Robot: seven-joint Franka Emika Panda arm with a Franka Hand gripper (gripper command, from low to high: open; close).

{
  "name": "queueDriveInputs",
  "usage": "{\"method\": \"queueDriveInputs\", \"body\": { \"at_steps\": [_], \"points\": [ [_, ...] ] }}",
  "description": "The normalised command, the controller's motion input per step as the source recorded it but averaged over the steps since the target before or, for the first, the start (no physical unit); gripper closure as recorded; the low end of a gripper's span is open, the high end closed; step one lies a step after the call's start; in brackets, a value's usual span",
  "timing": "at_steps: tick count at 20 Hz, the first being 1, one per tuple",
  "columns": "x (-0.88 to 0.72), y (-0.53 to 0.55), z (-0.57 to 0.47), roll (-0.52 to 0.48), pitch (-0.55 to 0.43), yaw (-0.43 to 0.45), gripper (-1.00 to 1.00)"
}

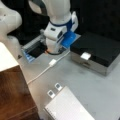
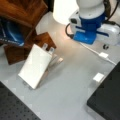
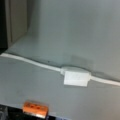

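Gripper visible in both front views, jaw state cannot tell; arm (image 1: 58,27) bent low over grey table (image 1: 82,82). Open room on bare tabletop below cable; black box (image 1: 100,48) hems one side, wooden block (image 1: 12,92) other. Smooth white cable (image 3: 30,62) with boxy plastic plug (image 3: 75,76) lies flat, just ahead of wrist camera, untouched. Ribbed white pad (image 1: 67,106) well apart

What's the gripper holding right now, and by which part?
Cannot be told: the gripper's fingertips show in no view. The white cable and its inline block lie free on the table below the wrist.
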Motion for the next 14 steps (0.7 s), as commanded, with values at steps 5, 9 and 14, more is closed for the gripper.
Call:
{"method": "queueDriveInputs", "body": {
  "at_steps": [5, 9, 14],
  "points": [
    [0.45, 0.08, 0.03, 0.254, 0.275, -0.174, -1.0],
    [0.43, 0.1, -0.01, 0.242, 0.163, -0.138, -1.0],
    [0.34, 0.07, -0.1, 0.312, 0.069, -0.073, -1.0]
  ]
}}
